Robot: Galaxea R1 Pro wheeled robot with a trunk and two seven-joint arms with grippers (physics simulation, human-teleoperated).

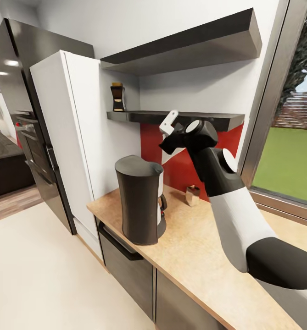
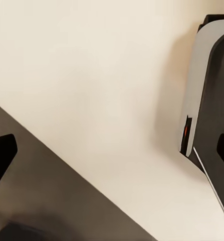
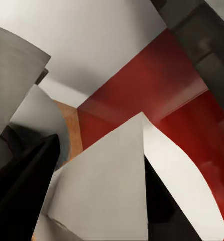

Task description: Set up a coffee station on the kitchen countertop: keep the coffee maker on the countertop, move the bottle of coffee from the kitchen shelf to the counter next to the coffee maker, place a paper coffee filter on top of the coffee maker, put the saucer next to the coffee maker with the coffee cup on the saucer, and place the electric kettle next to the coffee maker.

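Observation:
The tall grey coffee maker stands on the kitchen countertop near its left end. The bottle of coffee is upright at the left end of the lower black kitchen shelf. My right gripper is raised above and to the right of the coffee maker, shut on a white paper coffee filter. In the right wrist view the filter spreads between the black fingers, with the coffee maker's grey body close beside it. A dark fingertip of my left gripper hangs over the pale floor.
A small brown object sits by the red backsplash. A white tall cabinet and a dark oven column close off the counter's left end. A second black shelf hangs above. A window is on the right.

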